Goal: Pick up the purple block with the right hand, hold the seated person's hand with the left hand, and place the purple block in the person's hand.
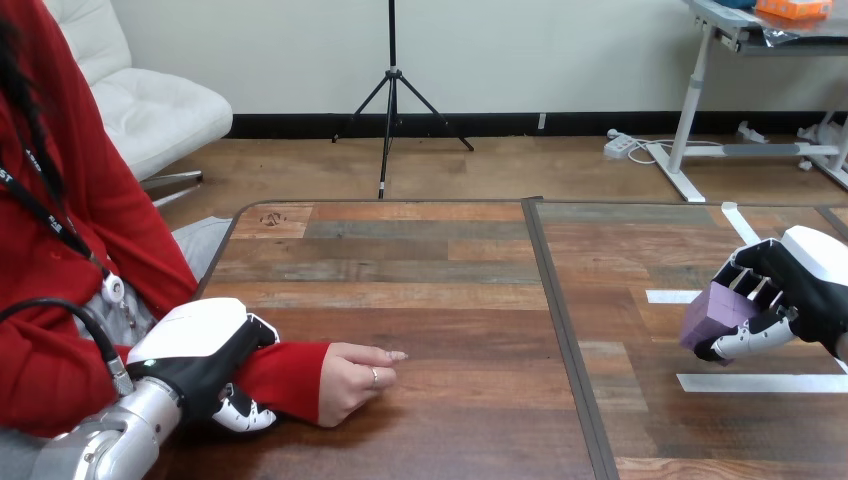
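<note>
Small purple cuboid block (712,314): gripped by curled right hand (805,290), well right of person's hand (355,380), awaiting delivery. Left hand (205,355): wrapped round red-sleeved wrist (290,372) just left of person's hand, presumably steadying it.

a wooden table (430,270) is stretching across the view, a dark seam (556,300) running down it. white tape strips (750,383) are lying on its right part.

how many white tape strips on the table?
3. A slanted strip farthest back, a short strip left of the right hand, a long strip nearer than that hand. The hand may hide more.
</note>
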You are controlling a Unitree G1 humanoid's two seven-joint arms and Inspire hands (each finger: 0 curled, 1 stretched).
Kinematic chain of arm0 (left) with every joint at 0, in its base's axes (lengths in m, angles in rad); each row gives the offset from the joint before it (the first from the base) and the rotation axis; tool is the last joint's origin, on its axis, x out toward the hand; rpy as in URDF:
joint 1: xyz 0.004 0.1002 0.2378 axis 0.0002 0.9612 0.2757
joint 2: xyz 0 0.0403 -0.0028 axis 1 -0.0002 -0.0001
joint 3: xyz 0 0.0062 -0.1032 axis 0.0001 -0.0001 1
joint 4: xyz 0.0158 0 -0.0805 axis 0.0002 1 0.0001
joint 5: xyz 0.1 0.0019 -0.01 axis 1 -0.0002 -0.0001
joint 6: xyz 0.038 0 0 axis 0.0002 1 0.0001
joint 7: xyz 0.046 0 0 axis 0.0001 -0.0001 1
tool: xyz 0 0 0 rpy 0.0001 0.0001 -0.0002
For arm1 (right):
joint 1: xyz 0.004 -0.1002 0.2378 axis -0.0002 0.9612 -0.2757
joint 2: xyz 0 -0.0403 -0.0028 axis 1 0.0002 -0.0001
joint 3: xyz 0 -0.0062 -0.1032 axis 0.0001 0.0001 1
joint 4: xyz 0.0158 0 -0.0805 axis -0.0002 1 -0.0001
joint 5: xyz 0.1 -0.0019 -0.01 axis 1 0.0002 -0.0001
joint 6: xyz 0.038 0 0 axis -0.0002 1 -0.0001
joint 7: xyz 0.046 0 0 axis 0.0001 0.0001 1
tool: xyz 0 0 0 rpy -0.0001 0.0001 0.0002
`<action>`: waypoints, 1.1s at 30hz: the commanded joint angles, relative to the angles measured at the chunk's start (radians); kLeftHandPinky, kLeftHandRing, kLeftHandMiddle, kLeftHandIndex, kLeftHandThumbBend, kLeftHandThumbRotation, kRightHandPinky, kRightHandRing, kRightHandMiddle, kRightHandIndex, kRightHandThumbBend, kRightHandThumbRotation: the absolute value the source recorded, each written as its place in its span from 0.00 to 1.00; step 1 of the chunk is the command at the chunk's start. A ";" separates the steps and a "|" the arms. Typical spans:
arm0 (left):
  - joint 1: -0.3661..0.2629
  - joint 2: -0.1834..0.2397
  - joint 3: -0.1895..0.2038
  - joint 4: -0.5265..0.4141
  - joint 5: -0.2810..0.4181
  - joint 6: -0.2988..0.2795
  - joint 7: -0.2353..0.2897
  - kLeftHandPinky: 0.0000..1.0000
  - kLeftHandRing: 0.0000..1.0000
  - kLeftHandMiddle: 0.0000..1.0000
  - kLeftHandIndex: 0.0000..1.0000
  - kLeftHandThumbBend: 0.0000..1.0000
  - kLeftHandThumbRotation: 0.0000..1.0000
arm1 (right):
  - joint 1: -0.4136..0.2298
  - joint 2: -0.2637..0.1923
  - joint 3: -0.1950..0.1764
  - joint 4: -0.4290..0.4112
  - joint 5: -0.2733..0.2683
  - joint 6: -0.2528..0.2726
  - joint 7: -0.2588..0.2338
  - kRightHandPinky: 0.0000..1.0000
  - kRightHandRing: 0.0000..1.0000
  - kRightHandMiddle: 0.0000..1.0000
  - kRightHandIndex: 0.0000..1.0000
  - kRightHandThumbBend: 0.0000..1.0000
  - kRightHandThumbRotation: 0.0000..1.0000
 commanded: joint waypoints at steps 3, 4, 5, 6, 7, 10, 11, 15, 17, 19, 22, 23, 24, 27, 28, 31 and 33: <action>-0.030 0.011 0.015 -0.047 -0.010 -0.013 0.004 0.47 0.53 0.56 0.56 0.78 0.00 | -0.057 -0.010 -0.018 -0.027 0.009 -0.011 -0.014 0.42 0.44 0.49 0.51 0.72 0.00; -0.030 0.012 0.015 -0.046 -0.010 -0.011 0.001 0.48 0.54 0.57 0.57 0.78 0.00 | -0.057 -0.010 -0.019 -0.025 0.010 -0.012 -0.015 0.42 0.44 0.49 0.51 0.72 0.00; -0.031 0.012 0.014 -0.046 -0.010 -0.010 -0.001 0.48 0.54 0.58 0.57 0.78 0.00 | -0.057 -0.010 -0.019 -0.024 0.010 -0.014 -0.015 0.42 0.44 0.49 0.51 0.72 0.00; -0.031 0.013 0.012 -0.048 -0.008 -0.004 -0.007 0.48 0.55 0.58 0.58 0.78 0.00 | -0.057 -0.010 -0.019 -0.025 0.011 -0.014 -0.014 0.42 0.44 0.49 0.51 0.72 0.00; -0.031 0.014 0.011 -0.050 -0.006 0.001 -0.012 0.49 0.56 0.59 0.59 0.77 0.00 | -0.056 -0.011 -0.019 -0.025 0.011 -0.013 -0.012 0.42 0.45 0.49 0.52 0.72 0.00; -0.033 0.017 0.008 -0.053 -0.001 0.004 -0.021 0.52 0.59 0.62 0.61 0.77 0.01 | -0.056 -0.011 -0.020 -0.027 0.013 -0.010 -0.010 0.42 0.45 0.50 0.52 0.71 0.00; -0.033 0.018 0.007 -0.053 -0.001 0.004 -0.023 0.52 0.59 0.63 0.62 0.77 0.01 | -0.056 -0.011 -0.020 -0.027 0.013 -0.009 -0.009 0.42 0.45 0.50 0.52 0.71 0.00; -0.033 0.017 0.008 -0.051 -0.004 0.004 -0.025 0.56 0.63 0.66 0.65 0.78 0.01 | -0.054 -0.012 -0.021 -0.034 0.014 -0.003 -0.006 0.43 0.46 0.51 0.52 0.71 0.00; -0.033 0.016 0.008 -0.051 -0.006 0.007 -0.029 0.57 0.64 0.68 0.66 0.78 0.01 | -0.053 -0.012 -0.020 -0.036 0.014 0.000 -0.005 0.43 0.46 0.50 0.52 0.72 0.00; -0.034 0.016 0.007 -0.049 -0.005 0.004 -0.028 0.58 0.66 0.69 0.67 0.78 0.01 | -0.052 -0.012 -0.022 -0.039 0.015 0.000 -0.003 0.43 0.46 0.50 0.52 0.71 0.00; -0.035 0.017 0.006 -0.047 -0.002 0.003 -0.029 0.60 0.67 0.70 0.68 0.79 0.01 | -0.051 -0.013 -0.022 -0.039 0.016 -0.002 -0.004 0.44 0.46 0.50 0.52 0.71 0.00; -0.036 0.018 0.005 -0.047 -0.002 0.003 -0.029 0.60 0.67 0.71 0.68 0.79 0.01 | -0.052 -0.012 -0.022 -0.038 0.016 -0.003 -0.004 0.44 0.46 0.50 0.52 0.71 0.00; -0.037 0.019 0.003 -0.046 0.002 0.004 -0.030 0.60 0.68 0.71 0.68 0.79 0.01 | -0.052 -0.013 -0.022 -0.037 0.016 -0.007 -0.006 0.44 0.46 0.50 0.52 0.71 0.00; -0.038 0.021 -0.001 -0.046 0.010 0.008 -0.032 0.61 0.68 0.72 0.69 0.80 0.02 | -0.052 -0.014 -0.021 -0.034 0.016 -0.015 -0.009 0.44 0.46 0.50 0.52 0.72 0.00; -0.039 0.021 -0.001 -0.047 0.012 0.010 -0.033 0.61 0.69 0.72 0.70 0.80 0.02 | -0.052 -0.014 -0.021 -0.033 0.016 -0.018 -0.011 0.44 0.46 0.50 0.52 0.72 0.00; -0.040 0.023 -0.004 -0.046 0.018 0.011 -0.032 0.62 0.69 0.73 0.70 0.81 0.03 | -0.051 -0.015 -0.021 -0.034 0.015 -0.020 -0.012 0.44 0.46 0.50 0.51 0.72 0.00; -0.042 0.024 -0.007 -0.046 0.025 0.014 -0.033 0.62 0.69 0.73 0.71 0.81 0.03 | -0.051 -0.016 -0.020 -0.034 0.013 -0.019 -0.013 0.44 0.46 0.50 0.51 0.72 0.00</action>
